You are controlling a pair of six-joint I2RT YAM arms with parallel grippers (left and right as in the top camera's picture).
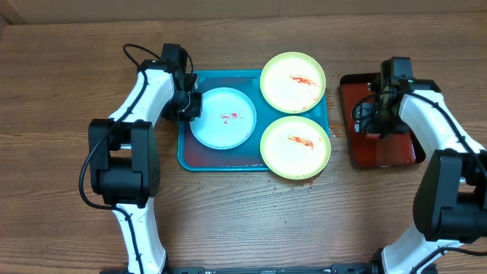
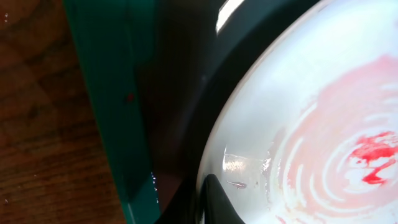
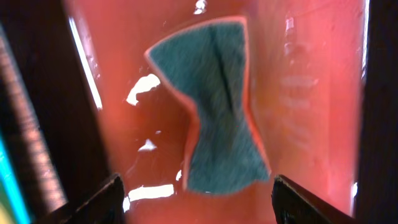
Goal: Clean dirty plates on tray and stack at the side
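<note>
Wooden table (image 1: 243,221), two arms, three red-smeared plates.
On the turquoise tray (image 1: 221,161), the mint-blue plate (image 1: 222,116) lies at nine o'clock, with yellow-green plates at one (image 1: 293,81) and five o'clock (image 1: 295,146). The left gripper (image 1: 188,104) meets the mint-blue plate's nine o'clock rim; its jaws are shut. The right gripper (image 3: 198,200) stands wide astride a green sponge (image 3: 217,106) on the red tray (image 1: 388,151).

Mint-rimmed plate (image 2: 311,93) cut off at the left wrist view's edge; teal sponge (image 3: 217,106) soft with blur.
</note>
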